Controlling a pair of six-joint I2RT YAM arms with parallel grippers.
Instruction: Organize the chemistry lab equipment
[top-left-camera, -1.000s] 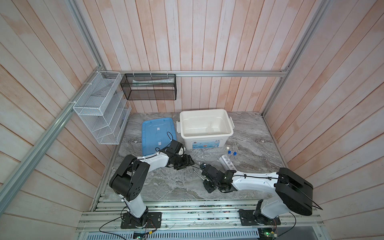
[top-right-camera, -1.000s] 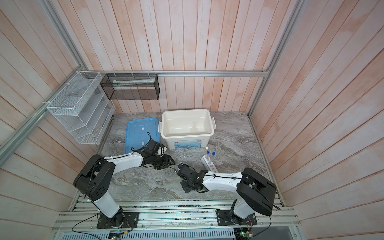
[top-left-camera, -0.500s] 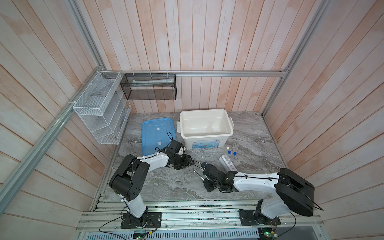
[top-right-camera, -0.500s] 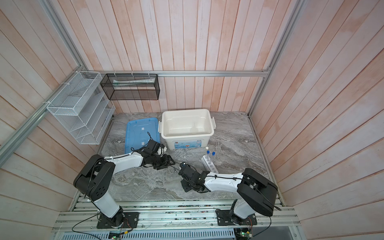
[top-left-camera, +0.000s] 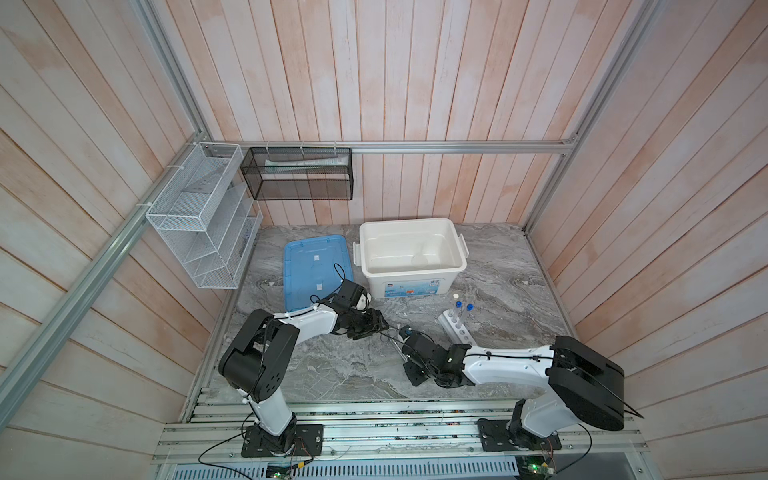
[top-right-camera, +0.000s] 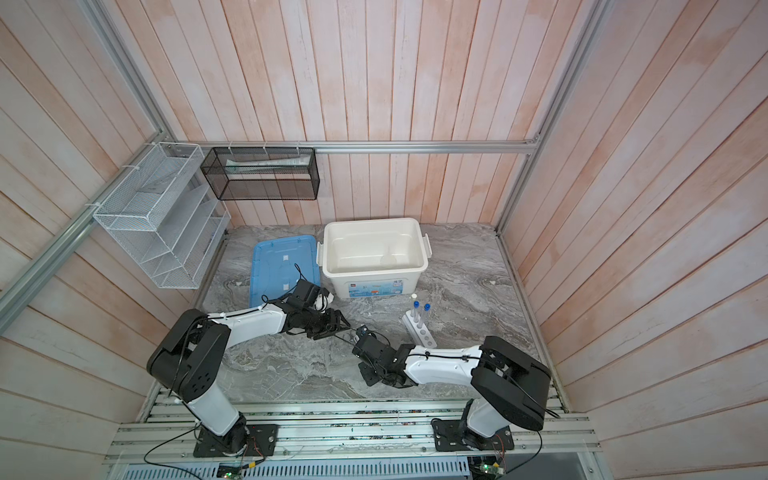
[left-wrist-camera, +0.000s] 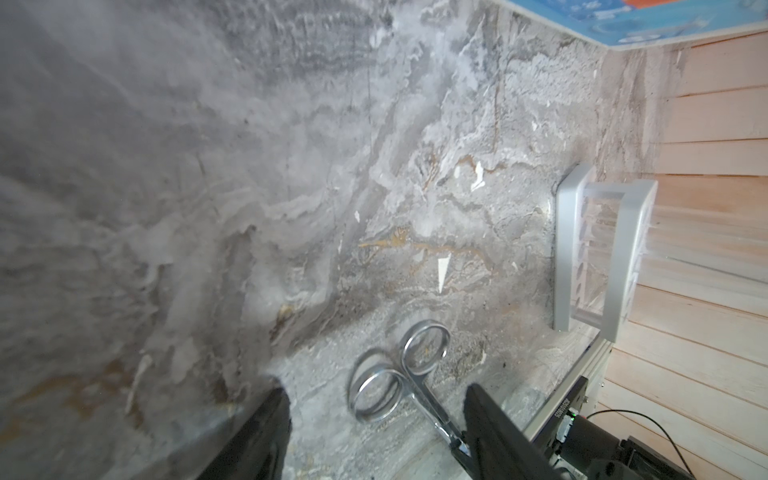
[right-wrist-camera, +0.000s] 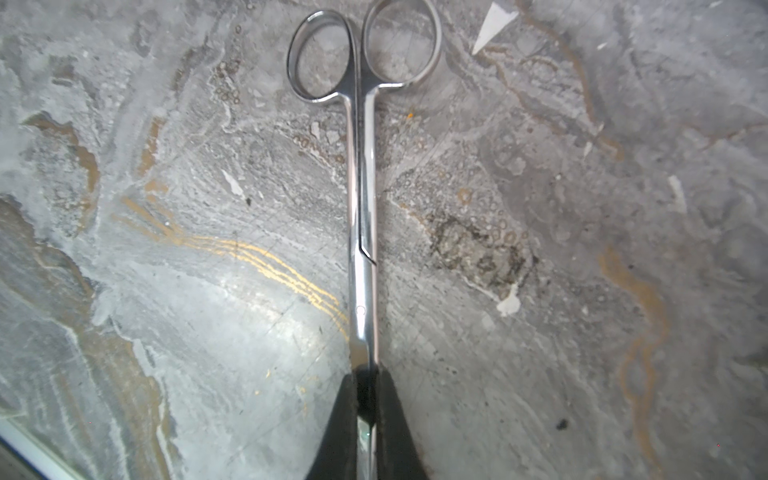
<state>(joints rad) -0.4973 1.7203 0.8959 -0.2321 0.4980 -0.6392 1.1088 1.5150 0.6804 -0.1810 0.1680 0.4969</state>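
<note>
- My right gripper (right-wrist-camera: 365, 374) had its black jaws pressed on the thin blade end of the steel scissors (right-wrist-camera: 363, 199), which were shiny and smooth.
- My left gripper (left-wrist-camera: 374, 392) had its jaws spread, and the two round ring handles were between them, touching neither.
- The scissors were over the grey veined, marble-look table (right-wrist-camera: 561, 311), near the white rack (left-wrist-camera: 564, 249) with round holes.

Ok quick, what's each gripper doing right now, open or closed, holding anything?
Left gripper: open, holding nothing.
Right gripper: closed on the scissors, at the blade end.
</note>
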